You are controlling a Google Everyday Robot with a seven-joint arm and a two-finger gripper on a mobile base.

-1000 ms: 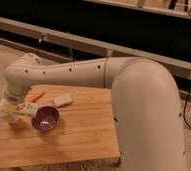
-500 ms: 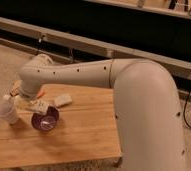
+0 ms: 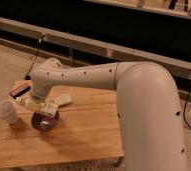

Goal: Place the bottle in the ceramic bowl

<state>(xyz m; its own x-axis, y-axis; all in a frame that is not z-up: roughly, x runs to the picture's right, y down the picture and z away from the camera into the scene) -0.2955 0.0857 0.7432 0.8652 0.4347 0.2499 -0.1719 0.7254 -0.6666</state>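
The dark purple-brown ceramic bowl (image 3: 44,121) stands on the wooden table (image 3: 84,132), left of centre. My gripper (image 3: 40,104) hangs directly over the bowl at the end of the long white arm (image 3: 89,77). It is shut on the slim white bottle (image 3: 47,107). The bottle lies roughly level, just above the bowl's rim and partly hidden by the gripper. I cannot tell whether the bottle touches the bowl.
A white tapered cup (image 3: 6,112) stands at the table's left edge. An orange marker-like stick (image 3: 20,88) lies at the back left corner. A flat whitish object (image 3: 65,100) lies just behind the bowl. Dark shelving runs along the back.
The gripper has swung from the left end of the table, beside the cup, rightward to a spot over the bowl, carrying the bottle. The cup is now uncovered.
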